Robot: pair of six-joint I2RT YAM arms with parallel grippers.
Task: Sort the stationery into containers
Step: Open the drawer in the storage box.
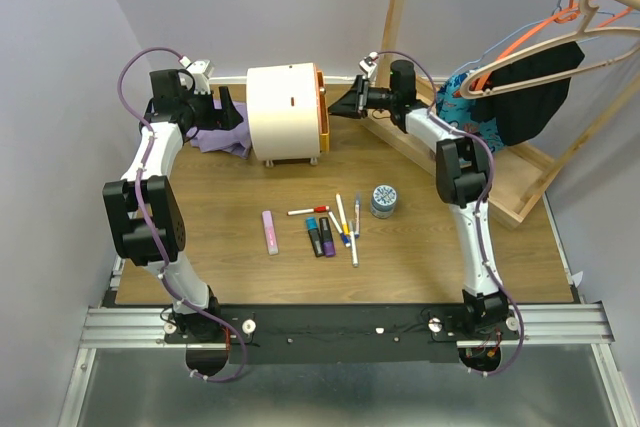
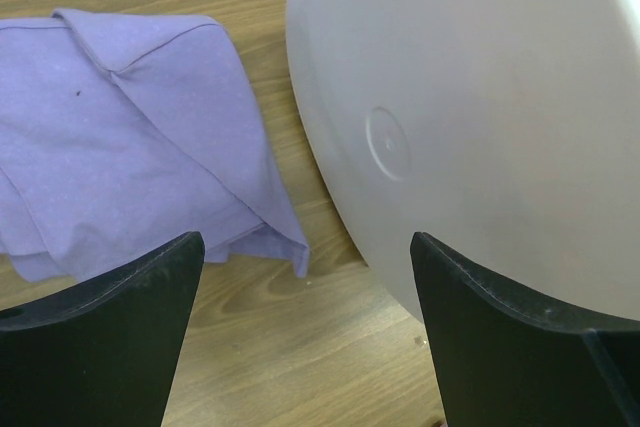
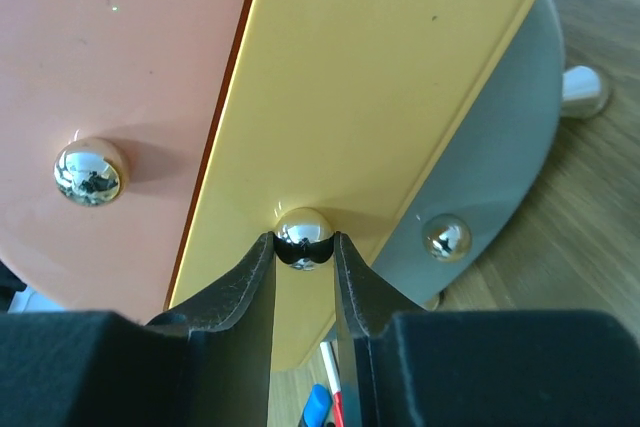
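Observation:
The cream round-topped mini chest [image 1: 284,112] stands at the back of the table, its drawer fronts facing right. My right gripper [image 1: 352,99] is shut on the shiny knob [image 3: 303,237] of the yellow-orange middle drawer [image 3: 370,77], which sticks out a little from the pink-orange drawer [image 3: 120,57] beside it. My left gripper [image 1: 226,104] is open and empty behind the chest's back wall [image 2: 470,117]. On the table lie the pink bar [image 1: 270,232], blue and purple markers [image 1: 321,237], thin white pens [image 1: 346,222] and the grey round tin [image 1: 383,200].
A purple cloth [image 1: 222,137] lies left of the chest, under the left gripper; it also shows in the left wrist view [image 2: 130,137]. A wooden clothes rack [image 1: 520,97] with hangers and dark clothes and its flat tray stands at the right rear.

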